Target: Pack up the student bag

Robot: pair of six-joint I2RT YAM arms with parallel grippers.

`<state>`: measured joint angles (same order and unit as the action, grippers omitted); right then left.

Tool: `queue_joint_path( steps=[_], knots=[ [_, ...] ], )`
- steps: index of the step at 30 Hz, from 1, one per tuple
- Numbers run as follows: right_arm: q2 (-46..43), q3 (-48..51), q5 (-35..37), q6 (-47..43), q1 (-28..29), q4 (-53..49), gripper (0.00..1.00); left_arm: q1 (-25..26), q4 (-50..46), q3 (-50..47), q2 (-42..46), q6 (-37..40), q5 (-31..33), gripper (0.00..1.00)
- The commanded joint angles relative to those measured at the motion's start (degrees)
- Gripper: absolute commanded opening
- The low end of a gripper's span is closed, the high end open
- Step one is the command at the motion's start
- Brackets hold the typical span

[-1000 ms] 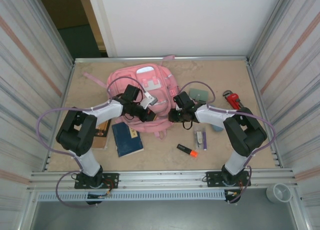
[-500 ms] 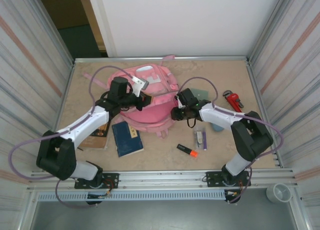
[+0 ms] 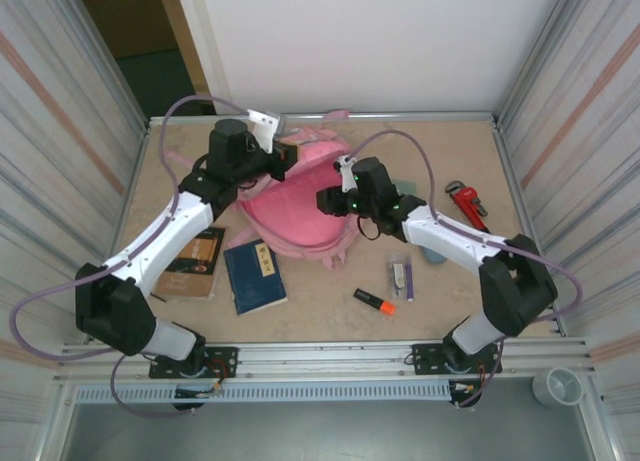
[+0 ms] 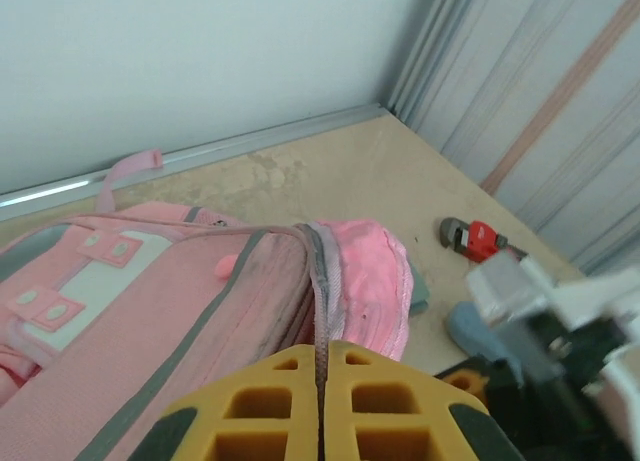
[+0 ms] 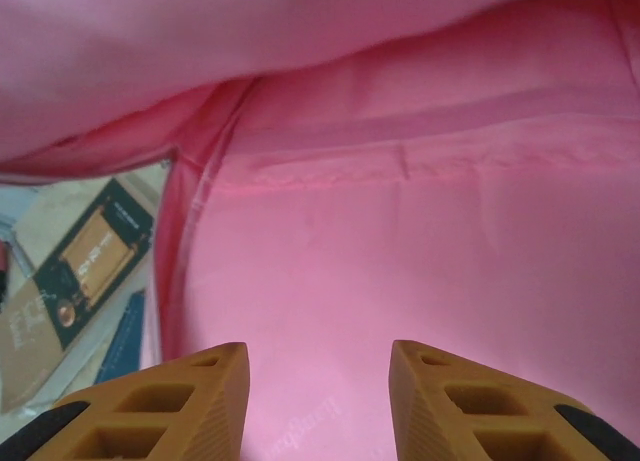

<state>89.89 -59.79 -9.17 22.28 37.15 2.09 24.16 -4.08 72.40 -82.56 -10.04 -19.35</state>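
Note:
The student bag [image 3: 300,221], a large pink backpack, lies in the middle of the table with its mouth pulled open, so the pink lining [image 5: 420,241] shows. My left gripper [image 3: 282,158] is raised over the bag's back left and is shut on the bag's grey zip edge [image 4: 322,281]; the strip runs up between the yellow fingers [image 4: 260,401]. My right gripper [image 3: 326,201] is at the right side of the bag's mouth, pointing into it. It [image 5: 318,359] stands open with nothing between its fingers, only lining ahead.
A brown book [image 3: 190,264] and a blue book [image 3: 253,276] lie left of the bag. Right of it lie an orange highlighter [image 3: 374,301], pens [image 3: 402,276], a red pipe wrench [image 3: 465,199] and a grey-green case [image 3: 402,190]. Metal rails edge the table.
My left arm has lifted the bag's zip edge up and towards the back, pulling the bag open. My right gripper has opened wider and moved left into the mouth.

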Motion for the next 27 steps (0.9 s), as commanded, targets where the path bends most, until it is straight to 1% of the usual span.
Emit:
queue_joint_path(
  steps=[1,4,6,9,11,13,14,16,18,20,22,24,27],
  knots=[
    [4.4,1.6,2.7,2.2,-1.4,1.2,0.4,-3.3,0.8,4.3,-0.1,-5.2,-1.8,0.0],
    [6.7,0.7,2.1,1.0,-2.2,-1.7,0.39,-4.3,-0.6,5.6,-1.6,-5.9,-3.9,0.0],
    [6.3,-1.4,2.2,-1.2,-2.5,-5.7,0.39,-5.0,-2.4,6.8,-2.3,-6.1,-5.2,0.0],
    [1.7,-3.4,0.9,-4.4,-2.5,-11.0,0.4,-6.5,-2.5,7.7,-3.4,-7.0,-8.2,0.0],
    [-2.4,-3.2,-1.8,-5.0,-2.5,-13.3,0.42,-6.7,-2.3,8.4,-4.4,-6.7,-9.8,0.0],
    [-5.0,-3.1,-5.0,-4.5,-1.8,-16.6,0.46,-6.6,-0.7,7.7,-4.8,-7.1,-10.0,0.0],
    [-6.1,-2.6,-5.3,-4.0,-0.7,-17.9,0.49,-6.7,1.0,6.7,-5.0,-7.9,-10.1,0.0],
    [-8.4,1.0,-3.7,-0.9,4.0,-17.6,0.5,-6.6,3.2,5.9,-5.6,-8.7,-10.6,0.0],
    [-9.4,4.9,-2.7,4.7,9.1,-14.6,0.5,-6.6,2.7,6.4,-6.3,-8.8,-11.2,0.0],
    [-8.5,7.2,-1.3,10.3,14.0,-11.2,0.52,-6.6,2.4,6.3,-6.3,-8.4,-11.1,0.0],
    [-5.8,5.8,2.8,14.0,19.4,-11.0,0.55,-6.6,1.9,6.3,-6.1,-7.8,-10.7,0.0],
    [-1.8,2.1,7.1,16.5,23.3,-13.8,0.58,-6.5,1.4,6.2,-5.6,-7.3,-10.2,0.0],
    [4.7,-2.3,6.6,19.8,25.5,-15.6,0.6,-6.2,0.8,6.1,-5.1,-6.3,-9.8,0.0]
  ],
)
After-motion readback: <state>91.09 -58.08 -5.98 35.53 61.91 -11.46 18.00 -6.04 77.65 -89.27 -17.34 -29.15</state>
